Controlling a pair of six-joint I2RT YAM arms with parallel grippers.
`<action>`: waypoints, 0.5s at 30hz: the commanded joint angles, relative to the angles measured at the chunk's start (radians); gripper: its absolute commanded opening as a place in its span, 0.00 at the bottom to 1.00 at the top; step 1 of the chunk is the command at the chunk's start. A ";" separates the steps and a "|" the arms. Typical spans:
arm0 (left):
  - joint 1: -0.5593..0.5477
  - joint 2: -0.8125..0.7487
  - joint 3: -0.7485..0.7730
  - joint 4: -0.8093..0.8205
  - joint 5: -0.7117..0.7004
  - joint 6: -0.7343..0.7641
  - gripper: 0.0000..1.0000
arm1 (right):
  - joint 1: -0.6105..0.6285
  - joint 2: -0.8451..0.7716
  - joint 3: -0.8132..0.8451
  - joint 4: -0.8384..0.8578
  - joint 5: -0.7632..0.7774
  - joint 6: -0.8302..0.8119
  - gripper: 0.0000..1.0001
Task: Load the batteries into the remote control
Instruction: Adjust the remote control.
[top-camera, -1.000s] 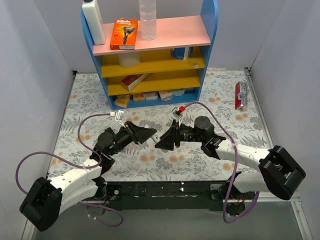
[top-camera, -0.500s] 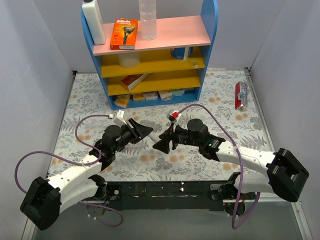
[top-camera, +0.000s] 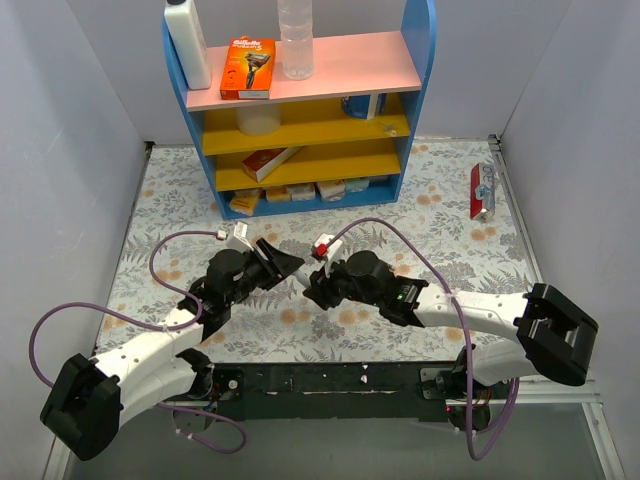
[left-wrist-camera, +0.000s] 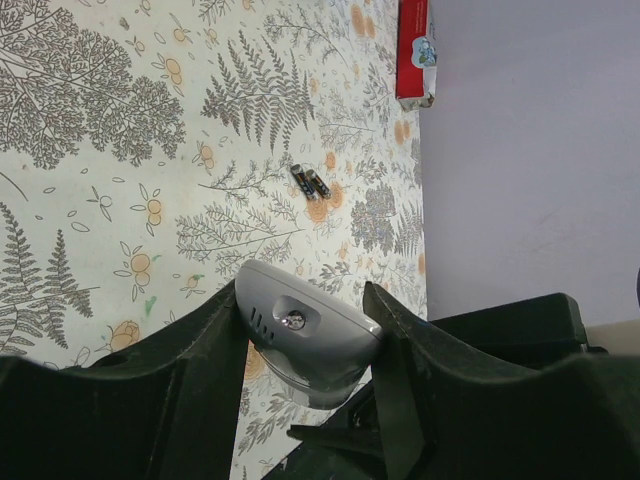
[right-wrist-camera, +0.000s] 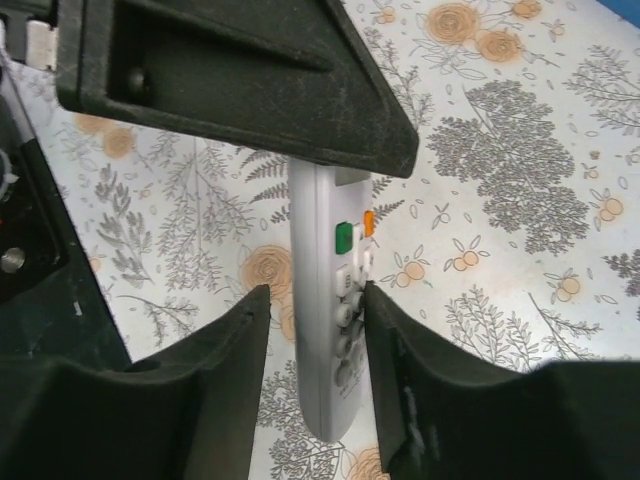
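Left pincer (left-wrist-camera: 302, 310) has a firm hold on the butt end of the grey remote control (left-wrist-camera: 305, 338), both fingers pressed against its sides, the body lifted off the floral worktop (left-wrist-camera: 100, 150). And here's the right pincer (right-wrist-camera: 316, 296), set narrow and straddling the same remote lower down. A sliver of pattern shows beside one finger, so I'd call it not yet clamped. From the right wrist, the remote's long axis runs straight along those fingers, button face turned sideways to the right, green button (right-wrist-camera: 343, 236) and orange button (right-wrist-camera: 368, 222) showing just below the left arm's black finger, which crosses the top of that view. Now the batteries (left-wrist-camera: 310, 182): two slim dark cylinders with pale tips, lying side by side and touching on the worktop. They sit well ahead of the left pincer, beyond the remote's end, between it and the red packet (left-wrist-camera: 415, 50) by the wall, and they run roughly parallel, pointing across the direction to that packet. That's the right arm's side, so I'd judge the right arm nearer for the pick. The battery compartment isn't visible from here.
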 joint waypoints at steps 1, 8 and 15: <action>0.003 -0.018 0.046 -0.006 -0.010 0.000 0.00 | 0.024 0.006 0.051 -0.006 0.100 -0.023 0.42; 0.003 -0.056 0.034 0.019 0.011 0.046 0.36 | 0.024 -0.035 0.031 0.013 0.083 0.041 0.05; 0.004 -0.217 -0.087 0.186 0.020 0.106 0.98 | 0.006 -0.118 0.033 0.045 -0.073 0.132 0.01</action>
